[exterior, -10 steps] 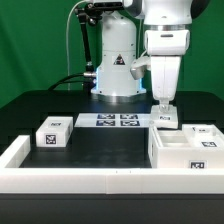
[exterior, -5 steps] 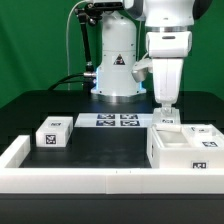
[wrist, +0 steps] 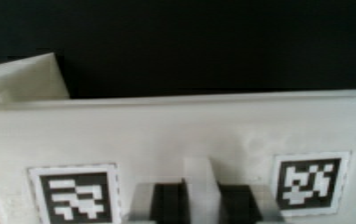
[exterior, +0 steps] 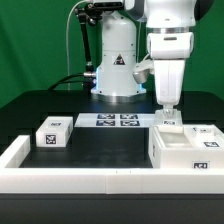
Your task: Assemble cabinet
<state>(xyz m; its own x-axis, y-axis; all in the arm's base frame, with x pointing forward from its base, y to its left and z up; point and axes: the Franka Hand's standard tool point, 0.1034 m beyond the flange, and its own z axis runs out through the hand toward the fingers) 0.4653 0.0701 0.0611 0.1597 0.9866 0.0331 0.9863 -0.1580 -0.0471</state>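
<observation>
The cabinet (exterior: 186,152), a large white open-topped box with a tag on its front, stands at the exterior view's right. My gripper (exterior: 167,110) hangs just behind it, its narrow fingers down on a small white tagged block (exterior: 168,122). In the wrist view my gripper (wrist: 196,196) has its two dark fingers (wrist: 164,202) closed on a thin white ridge of that block (wrist: 175,130), between two tags. Another tagged drawer block (exterior: 52,132) sits alone at the exterior view's left. A further tagged white piece (exterior: 204,131) lies in the cabinet's right half.
The marker board (exterior: 108,120) lies flat in front of the robot base. A long low white rail (exterior: 70,177) runs along the front and turns up the exterior view's left side. The black table edge is behind.
My gripper and the small block under it have shifted a little toward the exterior view's right. The cabinet has moved slightly that way too.
</observation>
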